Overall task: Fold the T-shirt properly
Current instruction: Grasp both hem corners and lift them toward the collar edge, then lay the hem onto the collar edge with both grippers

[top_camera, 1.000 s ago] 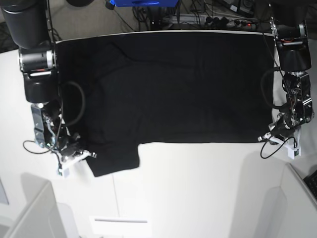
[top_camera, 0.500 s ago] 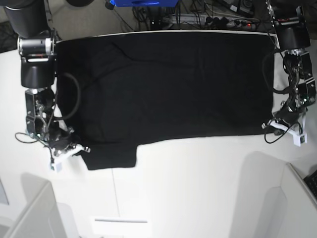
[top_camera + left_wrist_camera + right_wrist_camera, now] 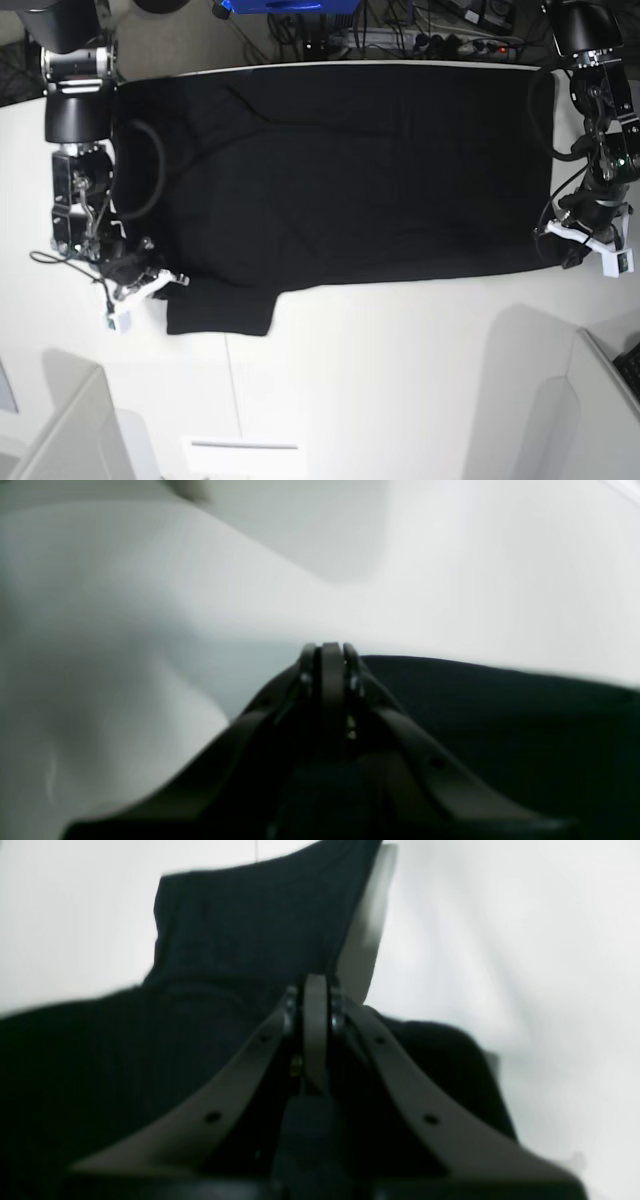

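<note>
**T-shirt spread flat, both grippers closed at its near corners**

The T-shirt [image 3: 340, 170], plain black side up, lies spread across the white table [image 3: 400, 380], reaching from one arm to the other. Its far edge runs along the table's far edge. A short sleeve projects from the near edge on the right arm's side.

Right gripper [image 3: 165, 281]: its jaws are pressed together, with no gap visible in the right wrist view [image 3: 315, 990]. The tip sits at the T-shirt's outer edge, just above the sleeve. In the wrist view black cloth lies ahead of the tip and on both sides of it. Whether fabric is pinched between the jaws cannot be told; the view is blurred and the cloth as dark as the fingers.

Left gripper [image 3: 548, 232]: jaws likewise closed, tips meeting in the left wrist view [image 3: 329, 652]. The tip is at the T-shirt's near corner on this side. Cloth [image 3: 500, 715] extends to one side of the tip and bare table to the other. Whether it holds fabric cannot be confirmed here either.
</note>
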Controlling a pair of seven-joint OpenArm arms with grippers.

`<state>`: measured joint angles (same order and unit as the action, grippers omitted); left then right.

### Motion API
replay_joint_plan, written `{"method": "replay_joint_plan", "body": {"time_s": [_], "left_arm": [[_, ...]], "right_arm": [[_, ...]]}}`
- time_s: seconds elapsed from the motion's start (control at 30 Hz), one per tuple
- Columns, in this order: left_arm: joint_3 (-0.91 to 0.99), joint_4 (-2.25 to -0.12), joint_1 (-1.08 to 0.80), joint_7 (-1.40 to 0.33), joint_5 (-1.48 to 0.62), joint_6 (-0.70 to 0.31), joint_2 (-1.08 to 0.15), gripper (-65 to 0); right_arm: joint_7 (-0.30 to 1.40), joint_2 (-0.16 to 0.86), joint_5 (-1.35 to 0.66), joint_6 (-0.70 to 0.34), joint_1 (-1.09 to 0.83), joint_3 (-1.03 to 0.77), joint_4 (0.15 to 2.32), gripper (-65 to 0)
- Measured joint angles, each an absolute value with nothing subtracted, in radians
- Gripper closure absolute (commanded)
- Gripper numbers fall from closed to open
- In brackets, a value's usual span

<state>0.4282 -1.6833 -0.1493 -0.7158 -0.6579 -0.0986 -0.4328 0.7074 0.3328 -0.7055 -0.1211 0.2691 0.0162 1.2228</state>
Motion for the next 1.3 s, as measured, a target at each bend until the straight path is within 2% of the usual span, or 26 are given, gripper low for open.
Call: {"method": "replay_joint_plan", "body": {"time_s": [0.1,0.47,0.63,1.07,1.3], "left_arm": [[0.438,-1.729,-0.204,-0.716,-0.656,-0.102,-0.433,0.0],[0.445,-1.893,-0.328,-0.719,-0.674,-0.102,-0.430,0.0],[0.446,-1.904,-0.365,-0.717,-0.822,-0.103,-0.438,0.0],[0.450,-1.942,-0.425,-0.719,-0.825,-0.102,-0.438,0.0],[0.529,-1.950,-0.469,-0.715,-0.828,-0.098,-0.444,0.0]], "right_arm": [[0.717,0.345,-0.699,-0.116,0.243,0.010,1.271,0.0],[0.840,0.332,-0.706,-0.118,0.107,-0.192,1.506,0.0],[0.895,0.333,-0.699,-0.120,0.032,-0.262,1.594,0.0],[0.999,0.330,-0.706,-0.121,-0.096,-0.393,1.806,0.0],[1.068,0.305,-0.782,-0.123,-0.149,-0.474,1.843,0.0]]}}
